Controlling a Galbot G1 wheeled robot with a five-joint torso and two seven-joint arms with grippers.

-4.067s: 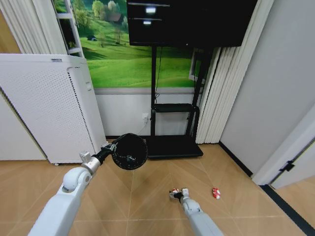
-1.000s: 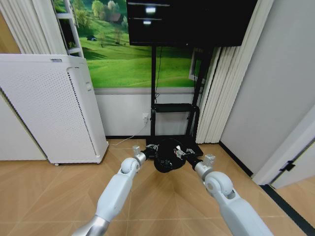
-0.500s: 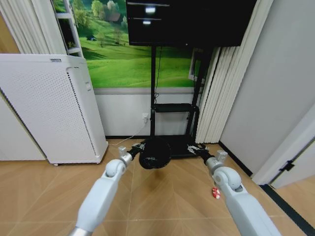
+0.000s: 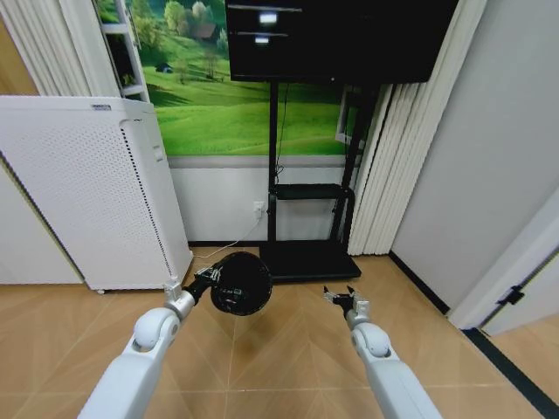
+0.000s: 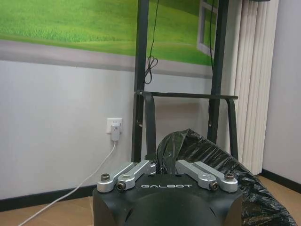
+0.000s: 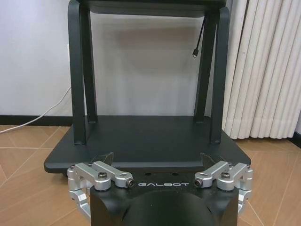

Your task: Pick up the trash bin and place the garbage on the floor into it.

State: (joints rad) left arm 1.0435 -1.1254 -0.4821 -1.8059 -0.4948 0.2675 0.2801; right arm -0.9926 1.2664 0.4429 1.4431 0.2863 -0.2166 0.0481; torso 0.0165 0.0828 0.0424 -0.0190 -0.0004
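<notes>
1. Head view: we see the left hand point(image 4: 206, 278) clenched on the rim of the trash bin point(image 4: 240, 283), holding it tipped above the floor point(image 4: 288, 349), its mouth towards us.
2. We find the right hand point(image 4: 340, 295) released, fingers spread, well apart to the bin's right.
3. Beyond both hands stands the black stand point(image 6: 141, 141), its base close ahead of the right hand.

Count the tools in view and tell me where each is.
2. The left tool grips the rim of the small round black mesh trash bin; the right tool hangs open over the wooden floor, near the black TV stand.
</notes>
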